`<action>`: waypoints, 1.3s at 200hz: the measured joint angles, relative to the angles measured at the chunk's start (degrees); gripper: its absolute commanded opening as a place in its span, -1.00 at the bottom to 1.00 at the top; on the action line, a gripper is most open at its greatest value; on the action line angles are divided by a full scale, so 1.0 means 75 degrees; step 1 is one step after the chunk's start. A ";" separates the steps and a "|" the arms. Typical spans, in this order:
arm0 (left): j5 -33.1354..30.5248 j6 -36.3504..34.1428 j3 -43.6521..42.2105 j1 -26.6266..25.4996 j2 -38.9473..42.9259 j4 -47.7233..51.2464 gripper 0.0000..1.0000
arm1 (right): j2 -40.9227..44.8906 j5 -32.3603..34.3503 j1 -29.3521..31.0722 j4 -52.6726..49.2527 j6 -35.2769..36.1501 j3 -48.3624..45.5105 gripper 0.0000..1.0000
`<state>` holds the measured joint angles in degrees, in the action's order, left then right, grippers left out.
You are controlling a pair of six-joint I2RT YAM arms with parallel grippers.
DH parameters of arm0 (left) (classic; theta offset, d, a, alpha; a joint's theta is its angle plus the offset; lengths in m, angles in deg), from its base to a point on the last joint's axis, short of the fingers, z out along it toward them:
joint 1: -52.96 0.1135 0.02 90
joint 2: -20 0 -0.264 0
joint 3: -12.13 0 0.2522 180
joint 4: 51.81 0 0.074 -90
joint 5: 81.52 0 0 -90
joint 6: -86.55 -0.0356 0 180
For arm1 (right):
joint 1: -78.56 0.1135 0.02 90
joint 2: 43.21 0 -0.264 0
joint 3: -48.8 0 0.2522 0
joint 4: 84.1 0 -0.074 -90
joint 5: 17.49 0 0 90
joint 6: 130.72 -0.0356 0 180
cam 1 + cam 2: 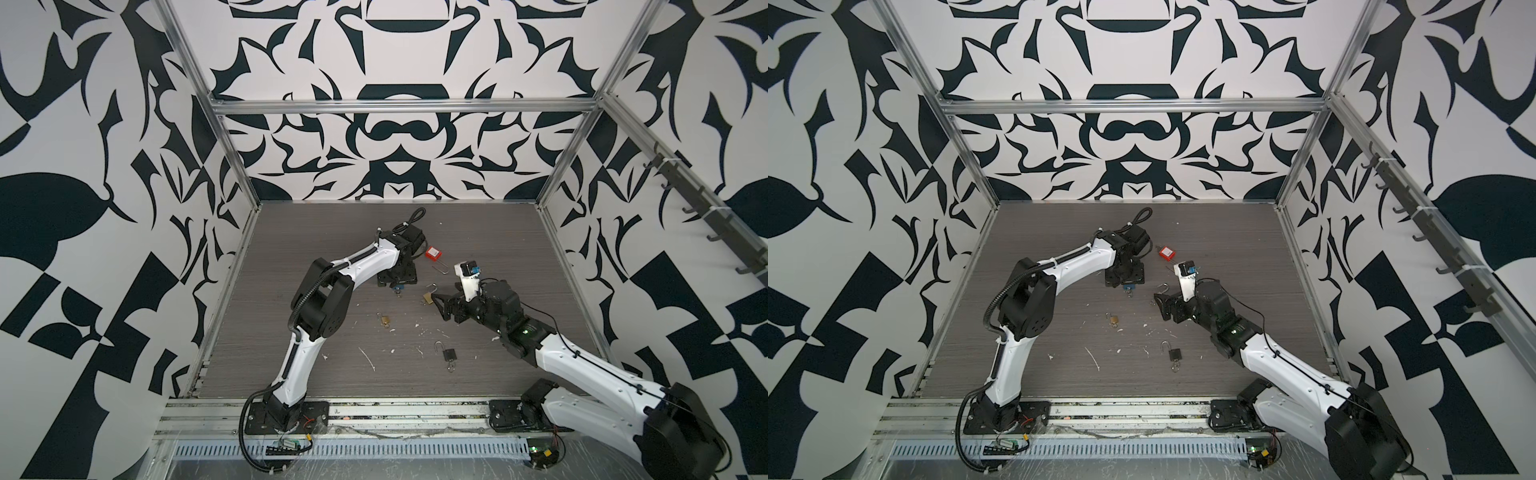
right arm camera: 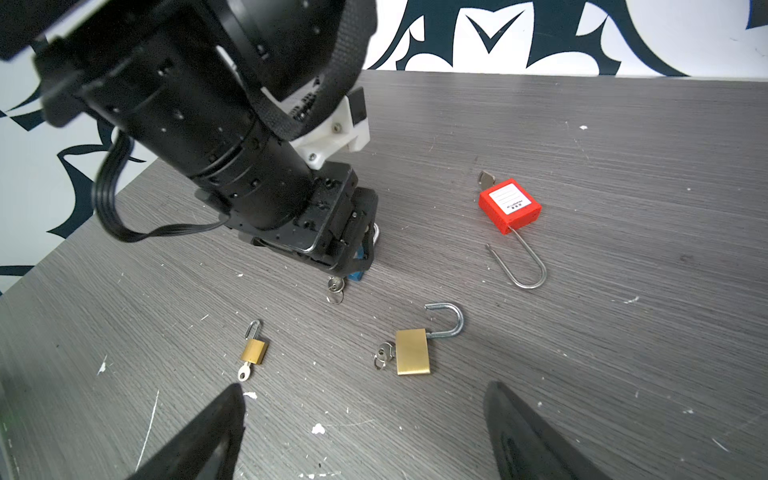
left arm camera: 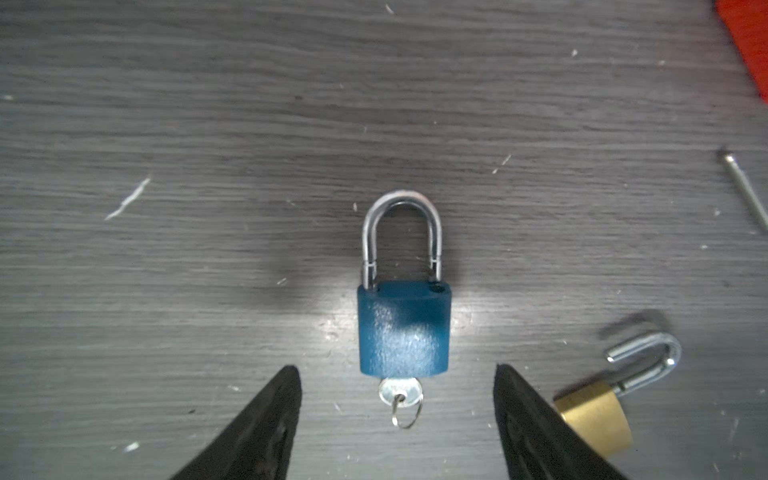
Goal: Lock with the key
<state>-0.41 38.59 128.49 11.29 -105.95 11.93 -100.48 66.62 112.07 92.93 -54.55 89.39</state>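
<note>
Spread fingertips [image 3: 270, 415] of the left gripper [image 3: 395, 366] flank the key [image 3: 400, 392] in the blue padlock [image 3: 404, 328], low centre of the left wrist view, gripping nothing, a brass padlock [image 3: 594, 415] crowding the lower right. Right wrist view: the right gripper [image 2: 363, 385] gapes empty at the bottom, that brass padlock mid-frame, a red padlock [image 2: 510, 205] at right. In both top views a black padlock [image 1: 449, 354] lies lower centre.

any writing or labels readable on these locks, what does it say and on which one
Nothing here can be read with confidence.
red padlock, white label: blank ruled lines and one line of small print, too small and blurred to read.
blue padlock, large brass padlock, small brass padlock, black padlock: no markings show.
</note>
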 measured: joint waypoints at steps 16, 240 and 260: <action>0.0012 0.0006 0.0073 -0.0012 -0.0160 -0.0006 0.42 | -0.0061 -0.0035 0.0000 0.0023 0.0064 0.0000 0.83; -0.0076 -0.2495 -0.1536 -0.0003 0.0866 -0.1690 -1.00 | -0.0207 0.1236 -0.0501 -0.1798 -0.0778 0.2095 0.84; 0.0265 -0.4246 -0.2981 0.0020 0.2430 -0.3156 -1.00 | -0.0420 0.1032 -0.1125 -0.2439 -0.1227 0.3179 0.83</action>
<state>1.58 6.74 106.13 11.44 -87.72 -11.74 -103.63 74.35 103.64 74.64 -63.75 113.23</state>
